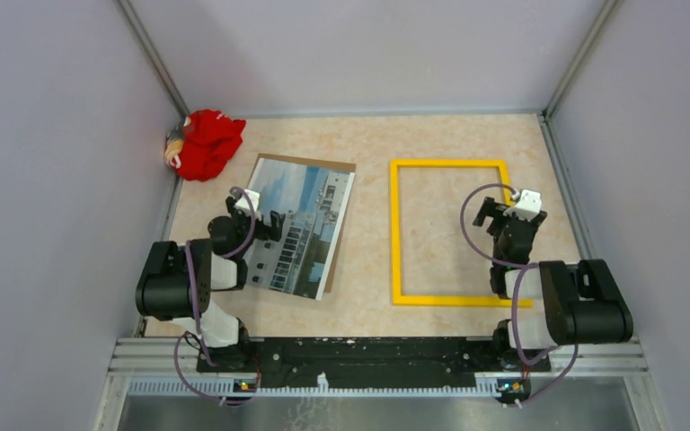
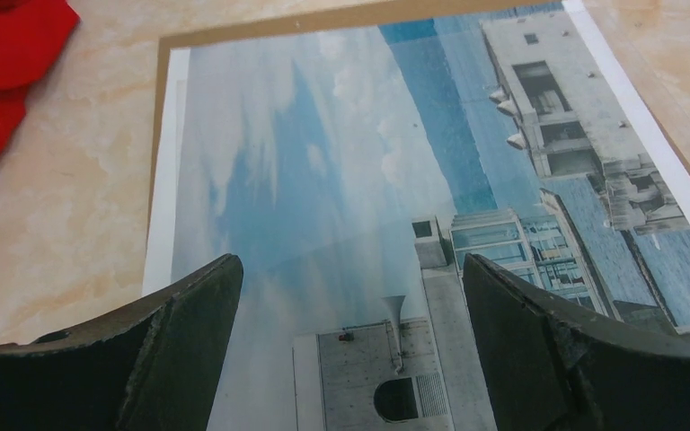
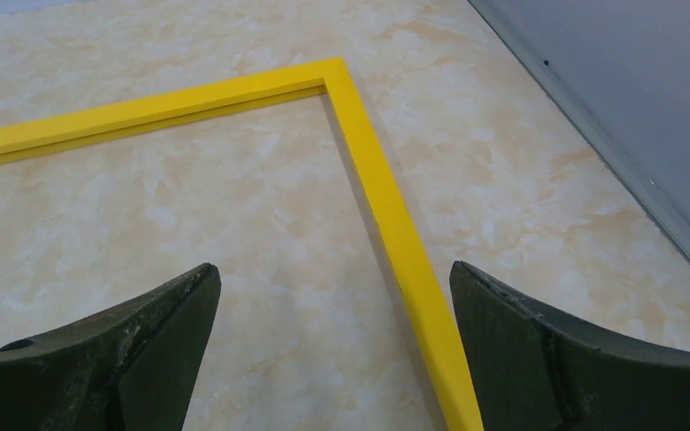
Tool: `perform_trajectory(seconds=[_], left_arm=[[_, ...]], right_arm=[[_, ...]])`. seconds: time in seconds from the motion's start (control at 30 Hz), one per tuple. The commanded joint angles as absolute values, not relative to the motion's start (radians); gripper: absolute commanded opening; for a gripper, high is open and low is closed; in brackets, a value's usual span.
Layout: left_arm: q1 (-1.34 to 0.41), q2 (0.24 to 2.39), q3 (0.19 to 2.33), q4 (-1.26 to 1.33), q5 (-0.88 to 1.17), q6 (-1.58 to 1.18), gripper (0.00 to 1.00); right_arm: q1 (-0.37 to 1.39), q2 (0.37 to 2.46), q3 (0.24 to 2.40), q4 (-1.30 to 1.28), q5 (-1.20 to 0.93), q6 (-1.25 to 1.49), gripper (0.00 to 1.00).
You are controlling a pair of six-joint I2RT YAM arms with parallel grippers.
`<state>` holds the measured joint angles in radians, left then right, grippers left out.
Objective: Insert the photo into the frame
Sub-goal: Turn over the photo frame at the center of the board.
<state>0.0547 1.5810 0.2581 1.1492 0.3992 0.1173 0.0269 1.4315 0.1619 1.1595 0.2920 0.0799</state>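
Risk: picking the photo (image 2: 323, 162) may drag the backing board (image 2: 234, 31) w/ it.
Photo lies face-up on the brown board, left of the yellow frame (image 1: 396, 233), well apart. Left gripper (image 2: 350, 296) over photo, right gripper (image 3: 332, 305) over frame's right side; both jaws wide apart, empty. Thin flat paper could slip or crease.

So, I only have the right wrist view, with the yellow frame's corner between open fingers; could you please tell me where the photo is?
Observer: The photo lies face up on a brown backing board, left of the frame and apart from it.
Operator: Thank you. Is the left gripper holding it?
Observer: No, the left gripper hangs open above the photo, gripping nothing.
Operator: Is anything else on the table?
Observer: Yes, a red cloth bundle sits in the far left corner.
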Motion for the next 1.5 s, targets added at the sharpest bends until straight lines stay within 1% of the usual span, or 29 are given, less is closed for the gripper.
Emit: perform_trajectory(seconds=[0.0,0.03,0.07,0.1,0.13,0.17,0.2,0.23,0.27,0.3,0.37,0.43,0.47,0.53,0.6,0.7,0.83,0.9,1.1,1.2,1.4,1.47], left_arm=[[0.062,1.513,0.370,1.011,0.380,0.083,0.99],[0.061,1.490,0.438,0.811,0.379,0.091,0.99],[0.063,1.486,0.520,0.698,0.388,0.110,0.99],[0.063,1.494,0.589,0.540,0.402,0.135,0.99],[0.064,1.505,0.646,0.452,0.408,0.152,0.99],[0.065,1.513,0.693,0.379,0.418,0.162,0.99],[0.066,1.518,0.728,0.327,0.427,0.171,0.99],[0.066,1.522,0.761,0.277,0.433,0.173,0.99],[0.068,1.524,0.791,0.228,0.440,0.171,0.99],[0.068,1.525,0.818,0.184,0.451,0.168,0.99],[0.068,1.530,0.871,0.106,0.461,0.152,0.99],[0.069,1.540,0.935,0.027,0.473,0.136,0.99],[0.068,1.549,0.953,-0.012,0.480,0.133,0.99],[0.068,1.567,1.019,-0.100,0.509,0.131,0.99],[0.069,1.592,1.082,-0.195,0.549,0.144,0.99],[0.069,1.630,1.160,-0.315,0.562,0.149,0.99],[0.071,1.654,1.215,-0.384,0.557,0.160,0.99],[0.071,1.662,1.227,-0.402,0.554,0.164,0.99],[0.071,1.671,1.248,-0.461,0.576,0.173,0.99],[0.071,1.671,1.251,-0.490,0.596,0.180,0.99],[0.069,1.657,1.251,-0.528,0.615,0.196,0.99],[0.070,1.649,1.248,-0.534,0.623,0.199,0.99]], right_arm=[[0.057,1.251,0.306,0.786,0.421,0.151,0.99],[0.056,1.213,0.367,0.658,0.480,0.214,0.99],[0.055,1.180,0.400,0.563,0.491,0.249,0.99],[0.055,1.148,0.423,0.501,0.469,0.273,0.99],[0.055,1.125,0.429,0.487,0.435,0.302,0.99],[0.055,1.104,0.426,0.499,0.408,0.366,0.99],[0.053,1.086,0.429,0.496,0.396,0.489,0.99],[0.045,1.066,0.442,0.466,0.364,0.593,0.99],[0.033,1.044,0.468,0.384,0.330,0.684,0.99],[0.017,1.023,0.505,0.293,0.269,0.734,0.99],[0.011,1.020,0.530,0.264,0.175,0.758,0.99],[0.018,1.073,0.555,0.255,0.082,0.744,0.99],[0.032,1.119,0.603,0.192,0.052,0.718,0.99],[0.149,1.241,0.762,-0.045,0.149,0.642,0.99],[0.244,1.359,0.903,-0.218,0.243,0.600,0.99],[0.345,1.448,0.972,-0.279,0.254,0.581,0.99],[0.477,1.488,0.982,-0.225,0.253,0.557,0.99],[0.536,1.536,1.020,-0.246,0.267,0.553,0.99],[0.706,1.748,1.163,-0.375,0.422,0.555,0.99],[0.750,1.817,1.202,-0.425,0.490,0.589,0.98],[0.778,1.850,1.190,-0.428,0.493,0.634,0.89],[0.783,1.852,1.177,-0.419,0.483,0.636,0.81]])
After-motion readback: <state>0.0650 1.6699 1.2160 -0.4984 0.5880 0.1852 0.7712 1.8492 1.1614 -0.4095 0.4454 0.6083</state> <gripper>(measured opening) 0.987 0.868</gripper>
